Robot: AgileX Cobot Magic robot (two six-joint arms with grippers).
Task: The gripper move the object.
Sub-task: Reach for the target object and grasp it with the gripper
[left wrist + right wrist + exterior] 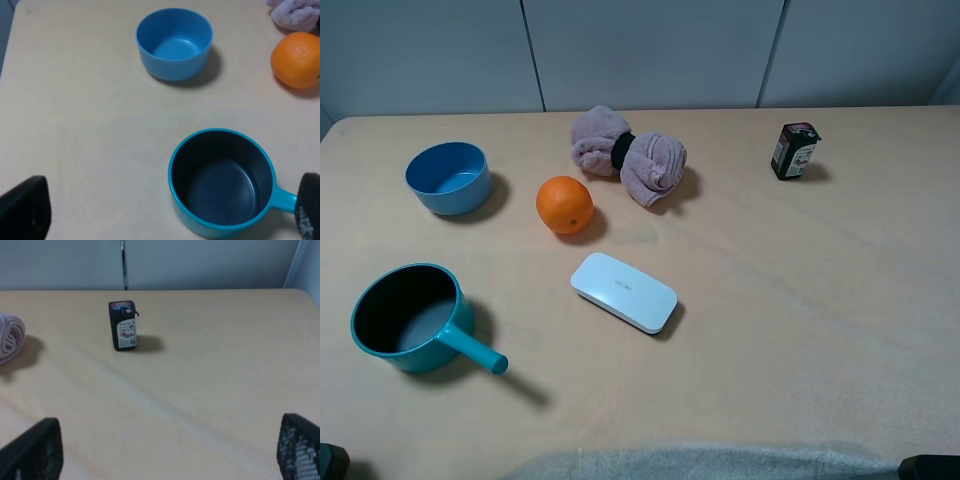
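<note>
Fingers [35, 450] of the right gripper [165, 457] stand wide apart over bare table [210, 390], gripping nothing. The left gripper [167, 210] is spread just as wide and holds nothing, with the teal saucepan [222, 182] ahead of it. The object [123, 325] stands upright at the table's far right, well apart from both grippers. Its white label, under a red-pink top, carries print too small to read. The saucepan's dark inside is bare, as is the blue bowl [174, 43]. Towards the middle lie an orange [564, 204], a banded pink towel [626, 153] and a white case [623, 292] whose faint mark is unreadable.
</note>
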